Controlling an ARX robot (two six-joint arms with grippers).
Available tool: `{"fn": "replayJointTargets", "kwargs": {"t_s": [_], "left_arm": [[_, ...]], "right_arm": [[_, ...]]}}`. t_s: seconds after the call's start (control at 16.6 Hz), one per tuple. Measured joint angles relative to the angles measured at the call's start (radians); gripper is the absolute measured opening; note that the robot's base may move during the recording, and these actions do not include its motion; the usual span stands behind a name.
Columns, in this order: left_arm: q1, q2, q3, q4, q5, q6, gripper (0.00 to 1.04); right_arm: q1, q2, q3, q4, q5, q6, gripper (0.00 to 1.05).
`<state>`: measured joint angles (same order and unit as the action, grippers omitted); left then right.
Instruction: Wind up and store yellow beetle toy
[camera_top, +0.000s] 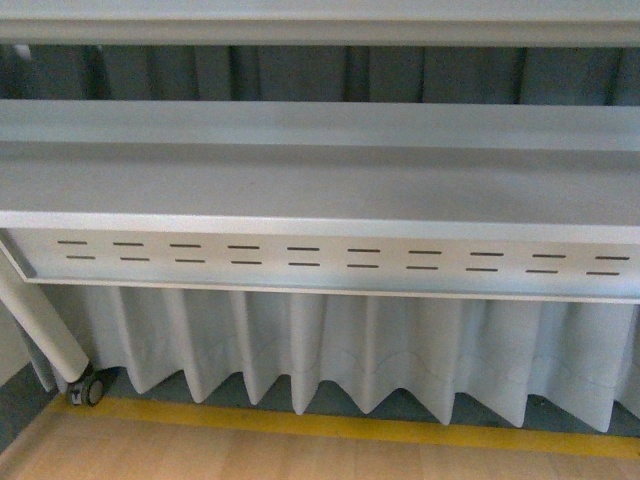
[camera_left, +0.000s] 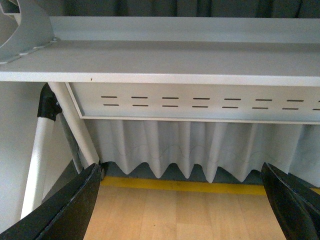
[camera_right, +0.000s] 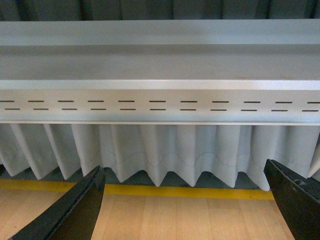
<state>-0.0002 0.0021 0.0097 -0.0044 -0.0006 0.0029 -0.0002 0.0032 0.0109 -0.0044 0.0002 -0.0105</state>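
Observation:
The yellow beetle toy is out of view in all three views. My left gripper (camera_left: 182, 200) is open and empty, its two black fingers (camera_left: 70, 205) wide apart over bare wooden floor. My right gripper (camera_right: 185, 205) is open and empty too, its black fingers (camera_right: 75, 212) spread over the wooden floor. Neither gripper shows in the front view.
A grey metal table (camera_top: 320, 190) with a slotted front panel (camera_top: 330, 258) stands ahead, a pleated white curtain (camera_top: 330, 350) below it. A yellow floor stripe (camera_top: 330, 425) runs along its base. A white table leg (camera_top: 40, 330) with a castor (camera_top: 88, 385) is at the left.

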Motion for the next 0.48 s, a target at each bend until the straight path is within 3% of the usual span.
{"fn": "replayJointTargets", "kwargs": {"t_s": [0.48], "left_arm": [[0.000,0.000,0.000,0.000,0.000,0.000,0.98]], "right_arm": [[0.000,0.000,0.000,0.000,0.000,0.000,0.98]]}}
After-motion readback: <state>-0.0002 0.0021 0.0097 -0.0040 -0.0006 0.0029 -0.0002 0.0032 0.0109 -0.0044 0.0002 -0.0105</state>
